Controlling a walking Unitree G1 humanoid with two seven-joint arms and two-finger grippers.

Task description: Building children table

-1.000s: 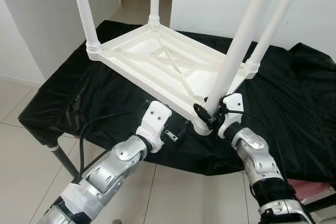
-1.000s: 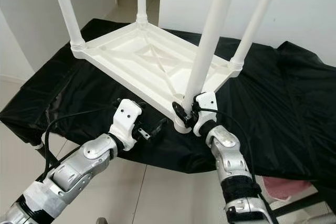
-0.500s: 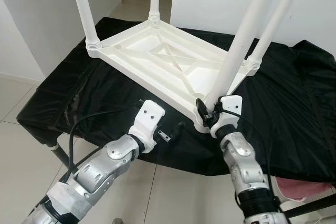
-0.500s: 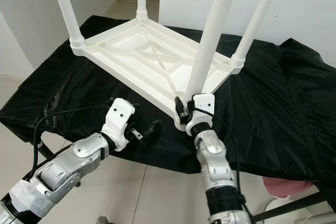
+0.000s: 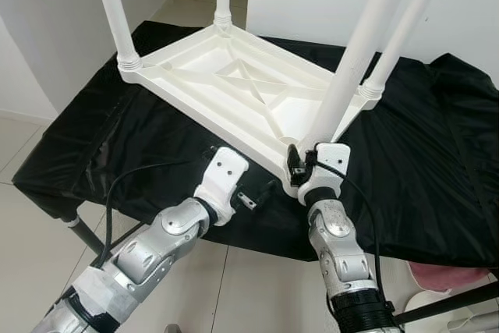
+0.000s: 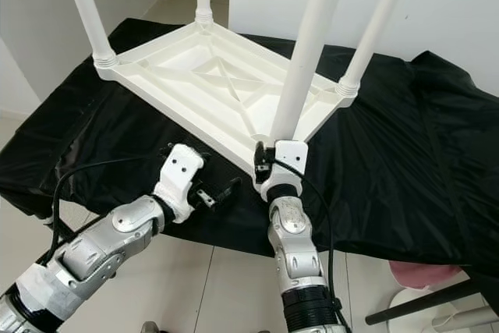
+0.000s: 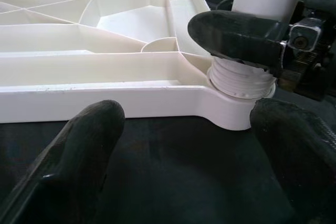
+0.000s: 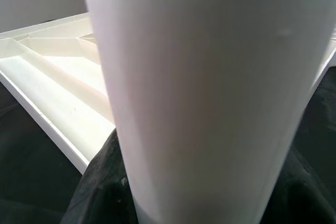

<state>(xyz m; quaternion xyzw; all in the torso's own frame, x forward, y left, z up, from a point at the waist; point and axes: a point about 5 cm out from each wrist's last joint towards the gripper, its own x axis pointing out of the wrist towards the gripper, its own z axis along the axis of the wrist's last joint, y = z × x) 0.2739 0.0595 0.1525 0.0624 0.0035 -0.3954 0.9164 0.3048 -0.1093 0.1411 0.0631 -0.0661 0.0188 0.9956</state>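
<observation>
A white children's table [image 5: 234,83] lies upside down on a black cloth, its legs pointing up. My right gripper [image 5: 301,166] is shut on the nearest leg [image 5: 343,76] just above its threaded socket at the front corner. Up close, that leg [image 8: 210,93] stands between the right fingers, and one black right finger [image 7: 236,35] curls round the leg's base. My left gripper [image 5: 257,193] is open and low in front of the table's near rim [image 7: 105,103], just left of that corner, with nothing between its fingers [image 7: 84,145].
The black cloth [image 5: 437,154] covers a work table and hangs over its front edge. Tiled floor lies below, with a pink object [image 5: 460,278] at the lower right. White walls stand behind, and a doorway opens at the back.
My right forearm has swung left and now stands almost straight under the near leg, its wrist turned while still gripping. The left gripper has stayed by the rim.
</observation>
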